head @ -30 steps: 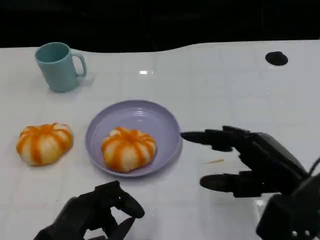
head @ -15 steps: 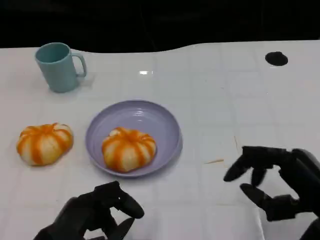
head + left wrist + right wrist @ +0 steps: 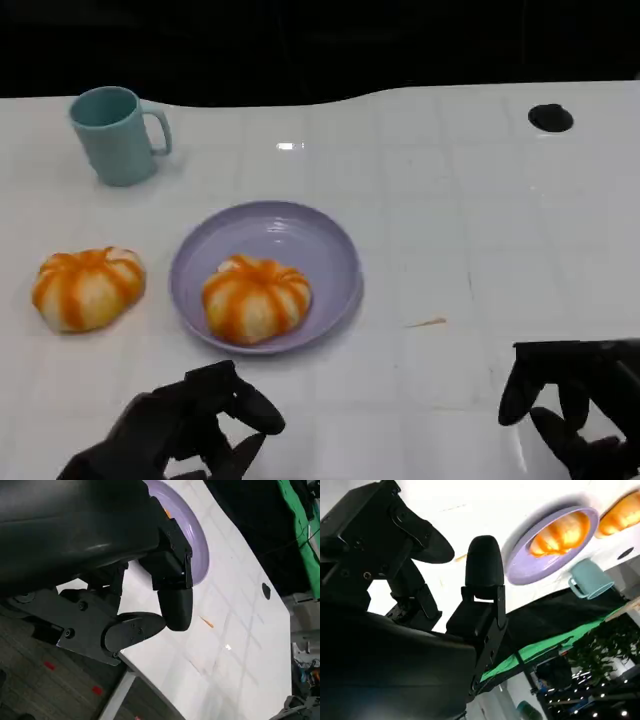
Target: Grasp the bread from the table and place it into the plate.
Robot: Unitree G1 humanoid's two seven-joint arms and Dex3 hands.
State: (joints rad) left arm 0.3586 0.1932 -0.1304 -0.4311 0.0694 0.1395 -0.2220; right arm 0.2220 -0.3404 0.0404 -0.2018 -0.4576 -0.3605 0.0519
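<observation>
A: On the white table [image 3: 450, 200], what lies around the plate?

B: A lavender plate [image 3: 300, 235] at centre, one orange-striped bread [image 3: 256, 297] in it. A second striped bread [image 3: 88, 288] sits on the table just left of the plate, apart from it. A teal mug [image 3: 115, 133] stands far left, a black round hole [image 3: 551, 118] far right, an orange crumb [image 3: 428, 323] right of the plate.

A: Hands?

B: Left hand [image 3: 180, 425] near edge, fingers curled, holding nothing. Right hand [image 3: 575, 400] low right, fingers bent, empty. Nothing stands between either hand and the breads.
</observation>
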